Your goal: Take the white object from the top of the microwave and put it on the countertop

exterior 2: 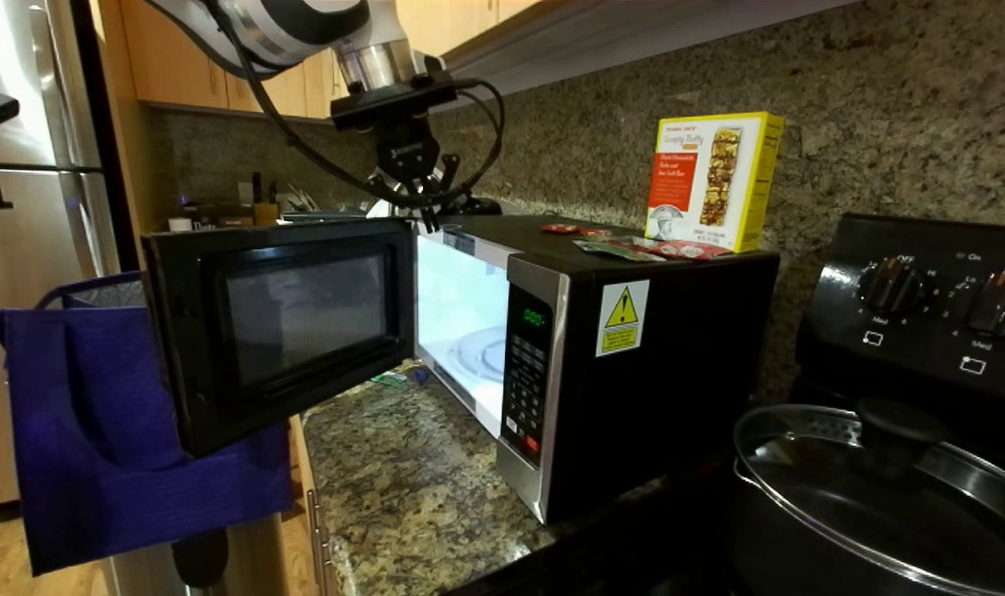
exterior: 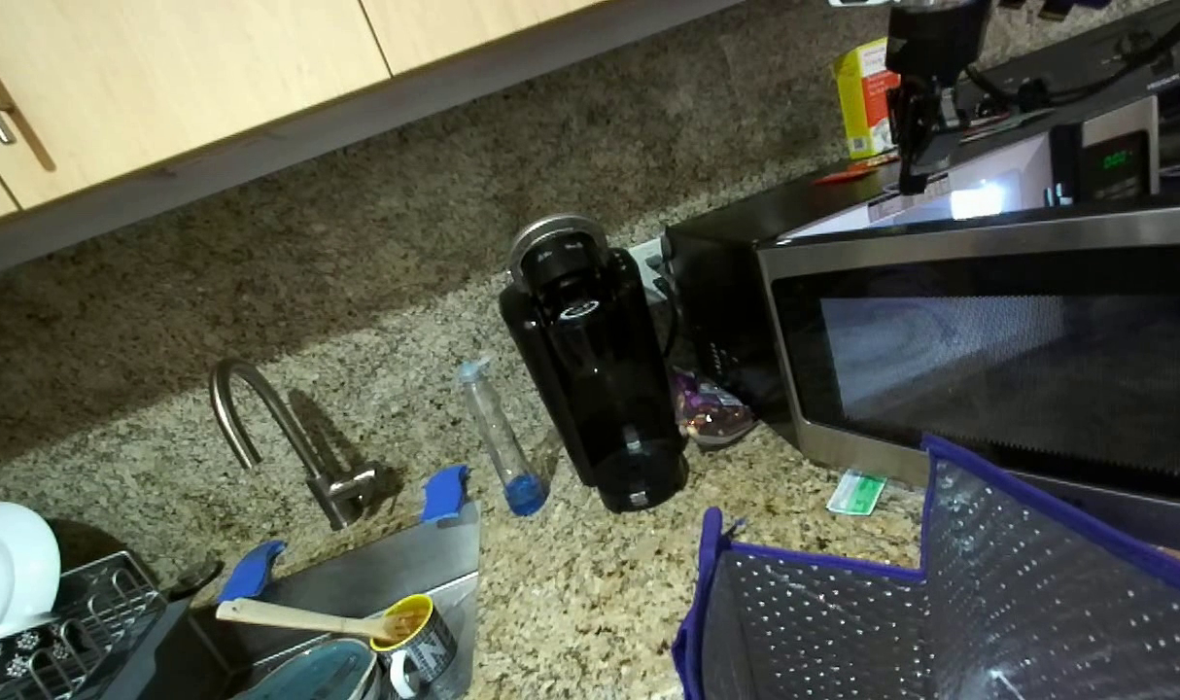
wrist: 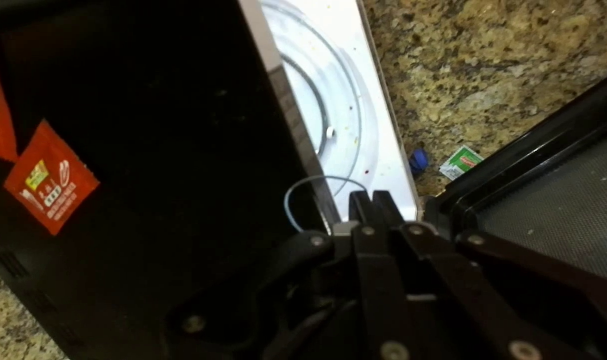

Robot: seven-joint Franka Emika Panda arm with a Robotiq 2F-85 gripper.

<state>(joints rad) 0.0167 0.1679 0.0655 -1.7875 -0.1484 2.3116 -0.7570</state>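
Ring (wrist: pixel 303 181), whitish, at tip of tool (wrist: pixel 371 195), gap narrow, hold unclear, over microwave (exterior 2: pixel 635 397) edge

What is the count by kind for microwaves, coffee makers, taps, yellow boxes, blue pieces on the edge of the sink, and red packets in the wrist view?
Microwave: 1
Coffee maker: 1
Tap: 1
Yellow box: 1
Blue pieces on the edge of the sink: 2
Red packets in the wrist view: 2
Total: 8
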